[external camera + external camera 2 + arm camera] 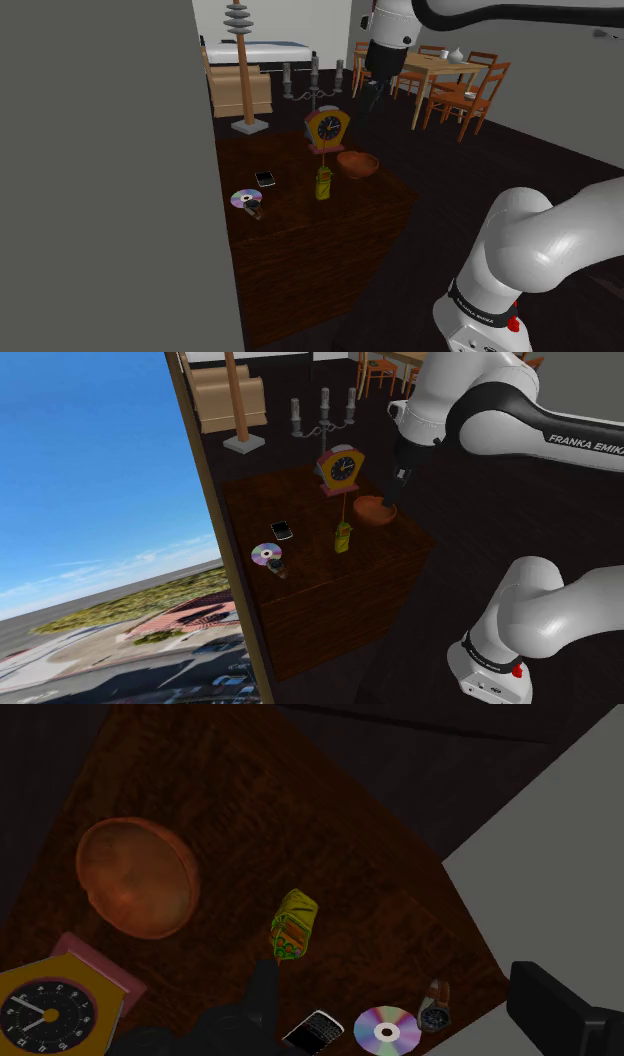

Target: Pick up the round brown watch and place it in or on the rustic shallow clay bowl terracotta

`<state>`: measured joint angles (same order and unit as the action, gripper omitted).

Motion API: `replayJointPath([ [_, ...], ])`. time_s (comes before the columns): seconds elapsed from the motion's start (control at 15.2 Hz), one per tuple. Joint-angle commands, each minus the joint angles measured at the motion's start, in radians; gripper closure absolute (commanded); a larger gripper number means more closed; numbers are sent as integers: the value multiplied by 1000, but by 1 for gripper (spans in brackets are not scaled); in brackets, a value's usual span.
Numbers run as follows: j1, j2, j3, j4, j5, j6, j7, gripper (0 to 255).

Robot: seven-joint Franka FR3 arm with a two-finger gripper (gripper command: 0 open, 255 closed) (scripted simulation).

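The small round brown watch (pixel 256 210) (pixel 279 566) (pixel 434 1009) lies on the dark wooden table (pixel 330 235), at the edge beside the grey wall and touching a shiny disc. The shallow terracotta bowl (pixel 357 164) (pixel 373 508) (pixel 137 876) sits upright and holds nothing, on the opposite side of the table. My black gripper (pixel 372 95) (pixel 398 487) (pixel 400 1004) hangs open high above the table, roughly over the bowl's side, well away from the watch. Nothing is between its fingers.
A disc (pixel 245 198) (pixel 387 1029) and a black phone (pixel 265 178) (pixel 314 1030) lie near the watch. A yellow bottle (pixel 323 184) (pixel 294 926) stands mid-table and a yellow clock on a pink base (pixel 327 128) (pixel 45 1009) behind the bowl. A grey wall (pixel 110 170) borders the table.
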<state>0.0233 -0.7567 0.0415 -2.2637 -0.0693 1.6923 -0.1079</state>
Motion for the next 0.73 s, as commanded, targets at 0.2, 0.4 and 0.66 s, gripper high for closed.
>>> replayJointPath([
  [0.2,7,86,13,-5,10,72,14,0],
  [0.4,12,178,26,1,18,141,27,0],
  [0.66,19,310,44,26,26,225,44,0],
])
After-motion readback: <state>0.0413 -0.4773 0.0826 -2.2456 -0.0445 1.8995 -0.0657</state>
